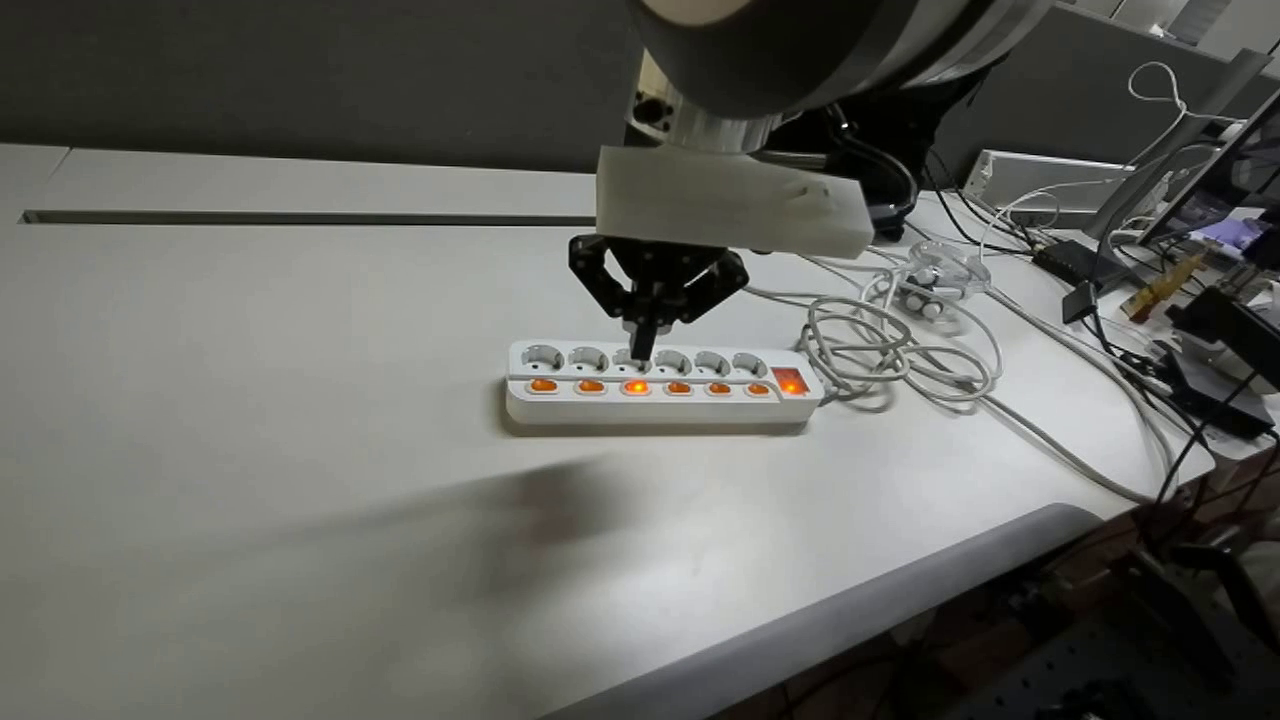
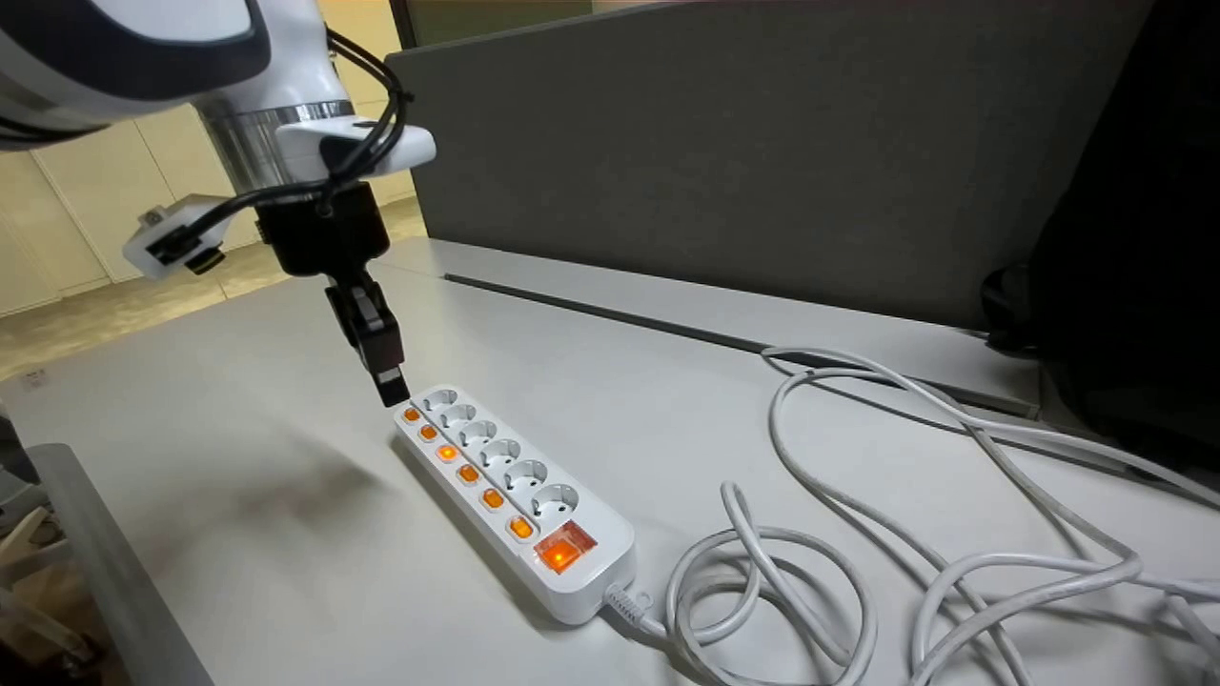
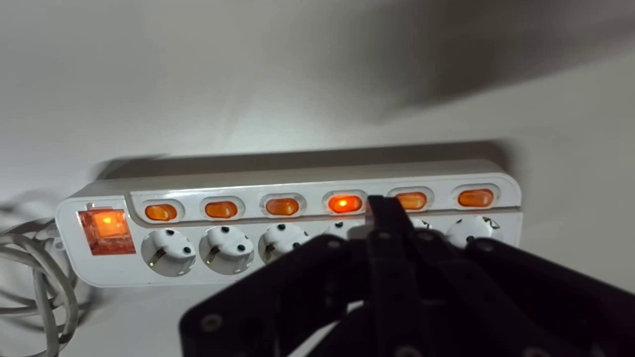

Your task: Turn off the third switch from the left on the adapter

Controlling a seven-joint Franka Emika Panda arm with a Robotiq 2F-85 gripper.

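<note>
The adapter, a long white power strip (image 1: 660, 411), lies flat on the table and also shows in an exterior view (image 2: 597, 515) and the wrist view (image 3: 297, 179). The third switch (image 1: 636, 387) is lit bright orange, unlike its dimmer neighbours. It glows too in an exterior view (image 2: 447, 453) and the wrist view (image 3: 345, 203). My gripper (image 1: 643, 350) is shut and empty, pointing down above the strip. In the wrist view its fingertips (image 3: 383, 199) appear between the third switch and its neighbour nearer the cable-free end. In an exterior view the fingertips (image 2: 391, 389) look apart from the strip.
A larger lit red main switch (image 1: 790, 381) is at the strip's cable end. Coiled white cables (image 1: 870, 345) lie beyond that end, also in an exterior view (image 2: 762, 591). A dark grey partition (image 2: 724, 162) stands along the table's back.
</note>
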